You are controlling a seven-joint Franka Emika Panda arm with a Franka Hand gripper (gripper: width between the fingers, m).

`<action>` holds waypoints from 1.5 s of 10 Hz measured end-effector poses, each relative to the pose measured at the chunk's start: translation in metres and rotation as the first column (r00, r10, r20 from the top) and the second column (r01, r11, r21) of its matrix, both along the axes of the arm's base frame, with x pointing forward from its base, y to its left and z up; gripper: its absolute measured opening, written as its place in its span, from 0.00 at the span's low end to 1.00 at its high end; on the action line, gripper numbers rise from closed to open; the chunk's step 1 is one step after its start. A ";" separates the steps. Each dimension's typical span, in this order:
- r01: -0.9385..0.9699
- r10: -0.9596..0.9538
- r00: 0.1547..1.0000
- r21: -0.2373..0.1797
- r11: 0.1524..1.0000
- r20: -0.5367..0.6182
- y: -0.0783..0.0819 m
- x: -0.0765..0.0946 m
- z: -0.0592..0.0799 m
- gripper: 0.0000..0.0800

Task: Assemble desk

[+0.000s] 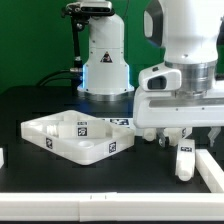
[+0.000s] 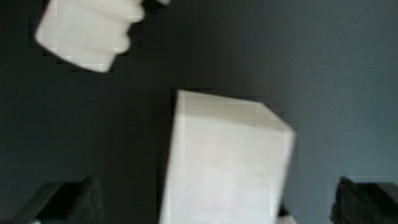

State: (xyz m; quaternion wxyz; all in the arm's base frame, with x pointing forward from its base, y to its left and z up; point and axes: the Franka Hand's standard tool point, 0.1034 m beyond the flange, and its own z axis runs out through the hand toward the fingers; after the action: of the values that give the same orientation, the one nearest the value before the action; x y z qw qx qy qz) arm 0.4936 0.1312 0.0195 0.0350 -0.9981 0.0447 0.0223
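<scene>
Gripper [image 2: 214,203] is being held jaws wide, nothing gripped. Leg [image 2: 228,160] is being framed between the jaws, gaps showing on both sides. Panel [image 1: 72,138] is being seen well apart from the jaws, toward the exterior view's left.

Arm [image 1: 185,30] wore bulky white rounded shells, with a grey band at the wrist joint. End effector [image 1: 183,138] had a boxy white housing and pale fingers; its pads [image 2: 365,200] showed dark. Base [image 1: 105,55], 12 o'clock in the exterior view, was white and glowed blue at its foot.
</scene>
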 end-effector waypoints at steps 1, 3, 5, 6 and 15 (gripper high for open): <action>-0.001 0.001 1.000 0.000 1.000 0.009 0.002 -0.001 -0.008 0.81; 0.002 -0.002 1.000 -0.001 1.000 0.003 0.004 -0.003 -0.010 0.81; 0.002 -0.002 1.000 -0.001 1.000 0.003 0.004 -0.003 -0.011 0.48; 0.010 -0.010 1.000 -0.006 1.000 0.002 -0.001 -0.003 -0.011 0.37; -0.141 0.142 0.990 0.018 0.990 -0.024 -0.048 0.015 0.041 0.36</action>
State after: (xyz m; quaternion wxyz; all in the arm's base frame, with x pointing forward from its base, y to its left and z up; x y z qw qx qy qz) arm 0.5088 0.0828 0.0606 0.0408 -0.9981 -0.0260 0.0378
